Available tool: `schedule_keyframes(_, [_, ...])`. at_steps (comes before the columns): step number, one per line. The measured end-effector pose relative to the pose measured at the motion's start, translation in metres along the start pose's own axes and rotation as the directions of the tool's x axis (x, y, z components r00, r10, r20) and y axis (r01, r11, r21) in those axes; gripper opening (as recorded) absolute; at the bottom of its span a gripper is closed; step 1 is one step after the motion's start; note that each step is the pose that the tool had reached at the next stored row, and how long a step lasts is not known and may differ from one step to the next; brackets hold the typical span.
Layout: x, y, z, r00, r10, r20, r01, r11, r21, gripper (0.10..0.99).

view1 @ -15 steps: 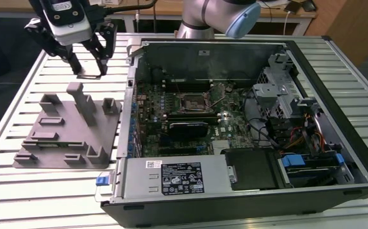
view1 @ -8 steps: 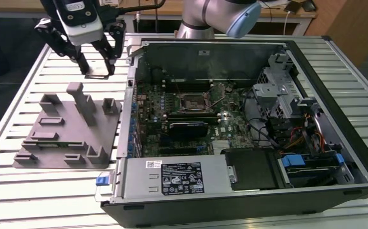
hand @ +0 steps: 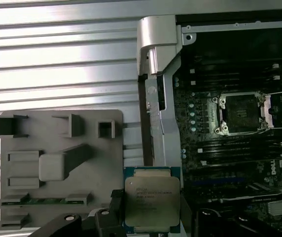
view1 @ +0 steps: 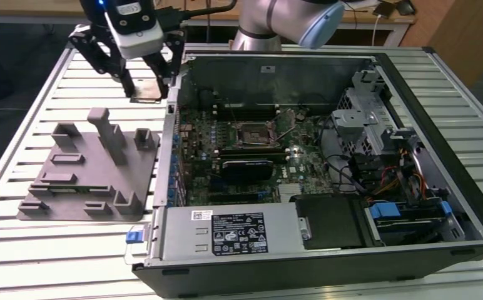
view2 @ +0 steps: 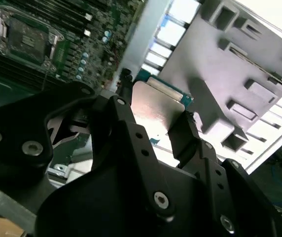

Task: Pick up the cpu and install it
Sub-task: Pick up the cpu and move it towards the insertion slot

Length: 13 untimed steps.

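The cpu [view1: 147,95] is a flat square chip with a silver top and a green rim, held up in the air. My gripper [view1: 148,94] is shut on the cpu, one black finger on each side edge. In both wrist views the cpu [hand: 151,200] [view2: 156,111] hangs over the gap between the grey fixture block [hand: 57,168] and the computer case's side wall [hand: 156,89]. The black motherboard socket [view1: 254,131] [hand: 242,114] lies open inside the case, off to the exterior view's right of the gripper, with nothing in it.
The open computer case [view1: 408,69] lies on a slatted metal table [view1: 24,256]. It holds a power supply [view1: 224,231] in front and a drive cage [view1: 366,125] with cables at the exterior view's right. The fixture block [view1: 91,169] has upright posts and a green memory stick [hand: 45,200].
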<state>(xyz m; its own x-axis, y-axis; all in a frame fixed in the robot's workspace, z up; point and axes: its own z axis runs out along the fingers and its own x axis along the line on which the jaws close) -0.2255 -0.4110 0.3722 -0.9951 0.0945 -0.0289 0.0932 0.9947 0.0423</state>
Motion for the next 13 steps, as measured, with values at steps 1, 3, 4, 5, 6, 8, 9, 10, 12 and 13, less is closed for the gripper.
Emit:
schedule_keyframes(1, [-0.0042, 0.0004, 0.0001, 1.0, 0.0, -0.0001, 0.0, 1.0, 0.0, 0.541])
schedule_keyframes(3, [-0.0126, 0.0012, 0.0003, 1.0, 0.0, -0.0001, 0.0, 1.0, 0.0, 0.541])
schedule_keyframes(4, [-0.0172, 0.0016, 0.0005, 1.0, 0.0, -0.0002, 0.0, 1.0, 0.0, 0.541])
schedule_keyframes(5, [-0.0214, 0.002, 0.0006, 1.0, 0.0, -0.0001, 0.0, 1.0, 0.0, 0.541])
schedule_keyframes(6, [-0.0258, 0.0024, 0.0008, 1.0, 0.0, -0.0001, 0.0, 1.0, 0.0, 0.541])
schedule_keyframes(8, [-0.0347, 0.0032, 0.0011, 1.0, 0.0, -0.0001, 0.0, 1.0, 0.0, 0.541])
schedule_keyframes(9, [-0.0391, 0.0037, 0.0013, 1.0, 0.0, 0.0, 0.0, 1.0, 0.0, 0.541])
schedule_keyframes(10, [-0.0436, 0.0041, 0.0014, 1.0, 0.0, -0.0001, 0.0, 1.0, 0.0, 0.541])
schedule_keyframes(12, [-0.053, 0.0049, 0.0017, 1.0, 0.0, -0.0001, 0.0, 1.0, 0.0, 0.541])
schedule_keyframes(13, [-0.0574, 0.0054, 0.0018, 1.0, 0.0, -0.0002, 0.0, 1.0, 0.0, 0.541])
